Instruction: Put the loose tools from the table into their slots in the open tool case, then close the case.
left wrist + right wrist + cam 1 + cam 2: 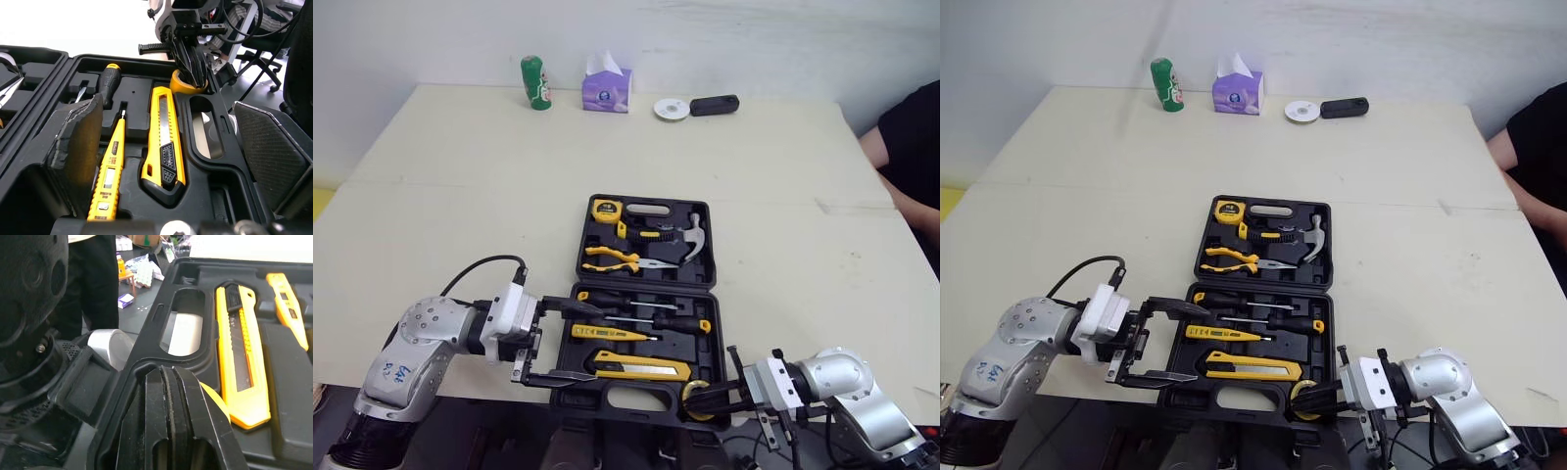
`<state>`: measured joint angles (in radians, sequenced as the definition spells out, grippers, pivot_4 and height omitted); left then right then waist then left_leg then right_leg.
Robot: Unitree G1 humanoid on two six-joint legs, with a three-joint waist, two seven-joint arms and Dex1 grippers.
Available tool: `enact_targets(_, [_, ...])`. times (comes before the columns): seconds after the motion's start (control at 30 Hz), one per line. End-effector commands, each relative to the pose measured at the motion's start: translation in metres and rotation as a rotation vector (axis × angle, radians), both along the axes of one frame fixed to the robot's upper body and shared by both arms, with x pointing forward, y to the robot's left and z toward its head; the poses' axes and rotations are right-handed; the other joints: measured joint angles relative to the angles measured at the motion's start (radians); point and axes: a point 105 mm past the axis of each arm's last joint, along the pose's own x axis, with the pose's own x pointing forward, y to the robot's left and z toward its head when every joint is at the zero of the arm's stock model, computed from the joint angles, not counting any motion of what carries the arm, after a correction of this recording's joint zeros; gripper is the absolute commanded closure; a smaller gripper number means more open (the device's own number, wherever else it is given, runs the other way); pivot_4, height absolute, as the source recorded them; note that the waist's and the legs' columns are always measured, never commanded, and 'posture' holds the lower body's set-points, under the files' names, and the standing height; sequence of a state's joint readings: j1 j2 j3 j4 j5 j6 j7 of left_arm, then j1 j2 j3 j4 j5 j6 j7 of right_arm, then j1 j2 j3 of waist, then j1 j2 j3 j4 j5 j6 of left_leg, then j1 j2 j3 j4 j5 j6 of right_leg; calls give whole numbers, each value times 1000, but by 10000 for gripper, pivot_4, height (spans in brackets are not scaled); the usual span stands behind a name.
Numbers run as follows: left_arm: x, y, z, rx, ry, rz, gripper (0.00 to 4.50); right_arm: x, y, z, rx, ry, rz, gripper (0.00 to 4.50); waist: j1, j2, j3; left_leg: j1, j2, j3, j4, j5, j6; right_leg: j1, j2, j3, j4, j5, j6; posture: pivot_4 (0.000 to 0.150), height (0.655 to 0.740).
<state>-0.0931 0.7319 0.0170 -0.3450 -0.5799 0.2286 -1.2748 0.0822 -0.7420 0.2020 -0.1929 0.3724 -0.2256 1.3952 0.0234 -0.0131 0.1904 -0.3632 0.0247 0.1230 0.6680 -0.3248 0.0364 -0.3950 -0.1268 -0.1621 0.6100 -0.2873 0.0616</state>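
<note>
Lying on the cream table (460,196) by a white wall (754,39), the open black plastic tool case (709,227) holds a silver hammer (695,238), yellow-handled pliers (617,259) and a yellow utility knife (641,367). The right gripper (717,397) is closed, empty, at the yellow tape roll (188,87) in the case's near right corner. The left gripper (597,343) has its jaws apart over the case's near left edge.

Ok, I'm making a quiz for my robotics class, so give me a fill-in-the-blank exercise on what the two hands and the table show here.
1. The right hand is closed, empty, at a roll of tape coloured ____.
2. The fingers of the left hand are ____, holding nothing.
3. At the far edge of the table, the can beside the tissue box is ____.
Missing words: yellow; open; green.
</note>
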Motion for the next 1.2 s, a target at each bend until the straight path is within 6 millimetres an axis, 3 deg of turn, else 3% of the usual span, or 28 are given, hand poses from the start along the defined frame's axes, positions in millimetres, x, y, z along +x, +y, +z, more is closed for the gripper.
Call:
enact_targets(0.03, [-2,2,2,14,-20,2,0,-1,-16,-35,-121,142,-77,43217,0,-3,-2,2,0,0,0,-1,0,2,0,0,-1,0,0,1500,7400])
enact_targets(0.13, [-2,3,1,21,-8,7,0,8,-13,-35,-93,207,-129,43217,-2,-8,-5,6,1,0,-1,-4,0,5,0,1,-2,0,0,1500,7400])
enact_targets(0.37, [6,6,4,15,-30,49,0,7,-7,-32,-87,203,-92,43217,-3,-8,-5,8,2,0,-1,-7,-6,5,0,1,-1,-1,-2,1500,7400])
enact_targets(0.43, [10,8,6,4,-37,78,0,11,-3,-21,-59,176,-96,43217,-3,-8,-5,8,3,0,-1,-7,-6,5,0,1,-1,-1,-2,1500,7400])
enact_targets(0.57, [25,15,14,-36,-67,175,0,20,1,25,48,105,-150,43217,-2,-3,-2,7,3,0,-1,-7,-7,4,0,1,0,-1,-2,1500,7400])
enact_targets(0.67, [40,22,23,-100,-109,273,0,19,-1,48,67,149,-191,43217,1,3,1,3,2,0,0,-6,-5,1,-1,1,0,-1,-2,1500,7400])
enact_targets(0.77, [61,39,30,-139,-133,412,0,32,-17,70,80,123,-321,43217,4,4,2,2,2,0,-1,-4,-2,0,0,0,0,-1,-2,1500,7400])
enact_targets(0.87, [82,54,30,-128,-175,527,0,53,-39,80,77,70,-460,43217,4,4,2,2,2,0,-1,-4,-1,0,0,0,0,-1,-2,1500,7400])
enact_targets(0.97, [99,65,21,-89,-152,628,9061,77,-69,79,40,-12,-602,45000,4,4,2,1,1,0,-1,-4,0,0,0,0,-1,-1,-1,1500,7400])
enact_targets(1.03, [105,69,8,-24,-132,649,17927,93,-86,76,-2,-111,-682,45000,3,4,2,0,1,1,-1,-4,1,-1,0,0,-1,0,-1,1500,7400])
enact_targets(1.1, [106,68,-8,67,-118,638,27236,92,-92,62,-108,-138,-644,45000,2,4,2,-4,0,1,-1,-4,1,-4,0,0,-1,0,0,1500,7400])
enact_targets(1.2, [105,60,-22,92,-58,616,39437,99,-94,49,-118,-113,-698,45000,1,4,2,-7,1,3,-1,-2,0,-7,2,0,2,0,0,1500,7400])
